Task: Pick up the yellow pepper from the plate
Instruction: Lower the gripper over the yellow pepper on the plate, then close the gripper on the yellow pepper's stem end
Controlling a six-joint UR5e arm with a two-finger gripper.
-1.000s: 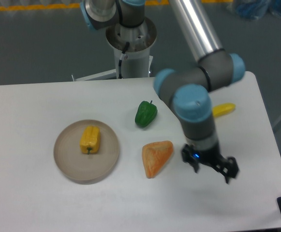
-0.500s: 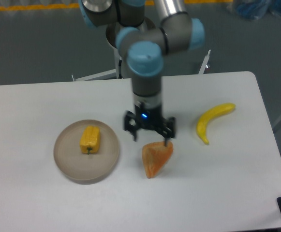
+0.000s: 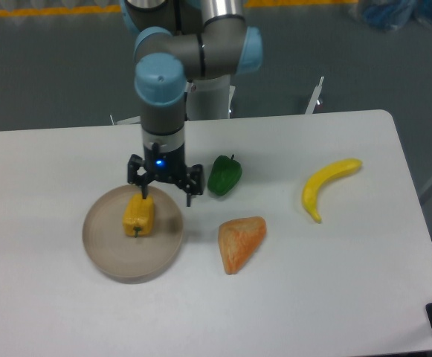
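Observation:
The yellow pepper (image 3: 139,215) lies on the beige plate (image 3: 104,245) at the left of the white table. My gripper (image 3: 166,195) hangs open and empty over the plate's far right rim, just up and right of the pepper. Its left fingertip is right at the pepper's top end; I cannot tell if it touches. Its right fingertip is over the plate's rim.
A green pepper (image 3: 224,175) sits just right of the gripper. An orange wedge-shaped piece (image 3: 240,242) lies right of the plate. A yellow banana (image 3: 327,186) lies further right. The arm's base (image 3: 208,89) stands at the table's far edge.
The gripper has swept left across the table, from the front right, over the orange wedge, to the plate's far right rim. The objects have not moved.

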